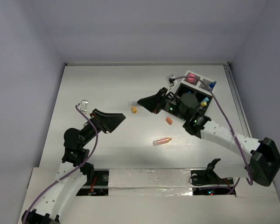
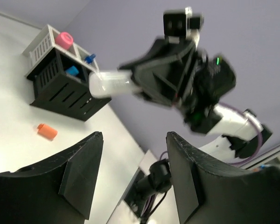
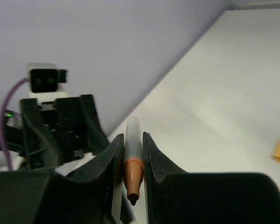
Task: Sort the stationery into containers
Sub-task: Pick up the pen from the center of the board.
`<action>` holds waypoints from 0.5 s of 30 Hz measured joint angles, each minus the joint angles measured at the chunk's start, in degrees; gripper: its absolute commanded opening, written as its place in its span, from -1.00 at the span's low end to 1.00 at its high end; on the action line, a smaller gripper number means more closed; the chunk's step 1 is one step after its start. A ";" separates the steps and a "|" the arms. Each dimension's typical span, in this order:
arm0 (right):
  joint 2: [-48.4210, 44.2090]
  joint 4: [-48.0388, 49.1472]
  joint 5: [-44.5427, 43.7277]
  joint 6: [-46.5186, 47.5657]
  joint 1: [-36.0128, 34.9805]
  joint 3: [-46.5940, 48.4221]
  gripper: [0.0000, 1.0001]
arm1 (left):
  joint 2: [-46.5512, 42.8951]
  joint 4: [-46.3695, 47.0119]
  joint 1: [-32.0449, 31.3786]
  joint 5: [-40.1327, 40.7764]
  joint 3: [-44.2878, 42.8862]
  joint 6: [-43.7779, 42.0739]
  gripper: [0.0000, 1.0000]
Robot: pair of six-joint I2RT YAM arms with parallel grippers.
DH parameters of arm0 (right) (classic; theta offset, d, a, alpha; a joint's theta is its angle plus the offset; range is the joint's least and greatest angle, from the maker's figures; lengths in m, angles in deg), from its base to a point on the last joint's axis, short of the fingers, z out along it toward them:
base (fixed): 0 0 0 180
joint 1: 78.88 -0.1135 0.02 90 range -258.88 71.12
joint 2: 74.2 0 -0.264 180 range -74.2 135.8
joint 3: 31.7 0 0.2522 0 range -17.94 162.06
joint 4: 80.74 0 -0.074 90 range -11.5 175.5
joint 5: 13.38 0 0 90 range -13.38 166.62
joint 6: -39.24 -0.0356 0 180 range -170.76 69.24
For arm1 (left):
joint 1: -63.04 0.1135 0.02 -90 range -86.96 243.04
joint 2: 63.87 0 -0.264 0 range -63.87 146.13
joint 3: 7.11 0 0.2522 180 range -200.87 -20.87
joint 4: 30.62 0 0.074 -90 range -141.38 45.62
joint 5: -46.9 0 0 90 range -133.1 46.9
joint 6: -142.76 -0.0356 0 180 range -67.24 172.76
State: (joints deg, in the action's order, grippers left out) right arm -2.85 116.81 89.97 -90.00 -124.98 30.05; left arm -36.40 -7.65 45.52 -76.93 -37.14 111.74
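Right gripper (image 3: 133,137) pinching clear plastic orange-tipped pen (image 3: 133,170), held left of black compartmented box with white rim (image 2: 60,88). Left gripper (image 2: 134,138) jaws spread, nothing between them. Loose on white table (image 1: 98,84): two short orange pieces (image 1: 134,110), another clear orange-tipped stick (image 1: 162,141)

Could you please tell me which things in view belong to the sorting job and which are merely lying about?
Job: black divided box; clear orange-tipped pen in the right hand; second clear pen, orange piece and yellow-orange block loose on the table; pink piece in the box.
Not the job: purple cable; tape strip along the near edge.
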 measured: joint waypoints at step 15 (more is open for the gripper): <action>1.81 -25.64 42.82 9.18 11.26 10.36 -1.00 | 12.48 -10.51 0.00 -17.53 -6.34 -12.55 0.27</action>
State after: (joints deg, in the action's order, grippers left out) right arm -1.03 91.18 132.78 -80.82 -113.73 40.41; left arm -23.92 -18.17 45.52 -94.46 -43.48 99.19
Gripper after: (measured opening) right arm 0.234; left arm 0.623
